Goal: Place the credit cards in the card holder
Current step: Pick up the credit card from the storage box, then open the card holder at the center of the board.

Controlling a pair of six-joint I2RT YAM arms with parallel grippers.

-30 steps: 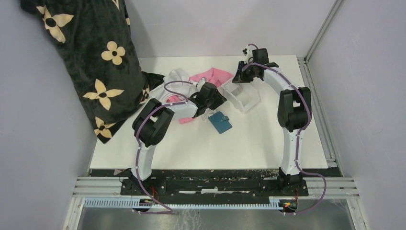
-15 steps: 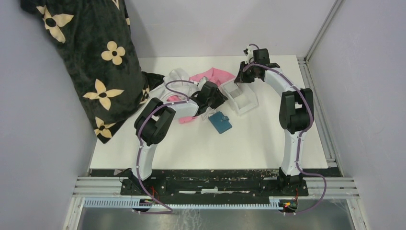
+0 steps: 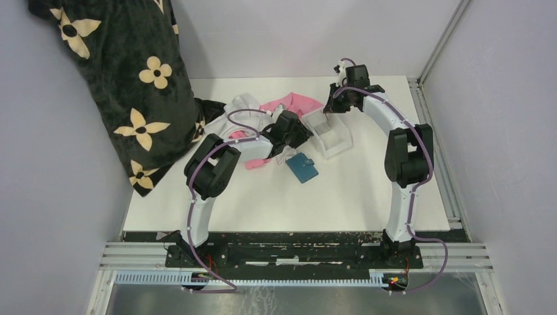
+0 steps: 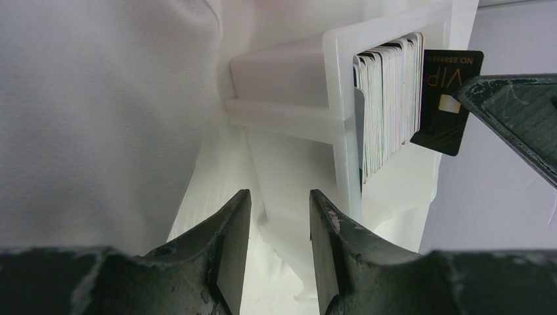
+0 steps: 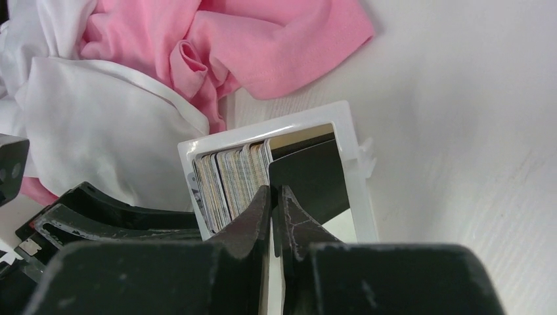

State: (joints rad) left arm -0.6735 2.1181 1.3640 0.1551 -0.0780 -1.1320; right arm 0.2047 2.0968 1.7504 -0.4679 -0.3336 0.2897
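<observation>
While seemingly pinched, right gripper (image 5: 276, 197) lifts black card (image 4: 445, 98).

I see glossy plastic cards (image 4: 387, 98) in a translucent smooth plastic tray (image 4: 341, 118), soft pink cloth (image 5: 263, 46), and a matt white counter (image 5: 460, 98).

A white bench (image 3: 368, 190) carries a clear plastic tray (image 3: 336, 139) toward its far side. Just beside the tray, at its far left, a crumpled pink cloth (image 5: 263, 46) lies touching a bunched white cloth (image 5: 98, 131). A black blanket with cream flower shapes (image 3: 125, 72) hangs down over the bench's far left corner.
</observation>
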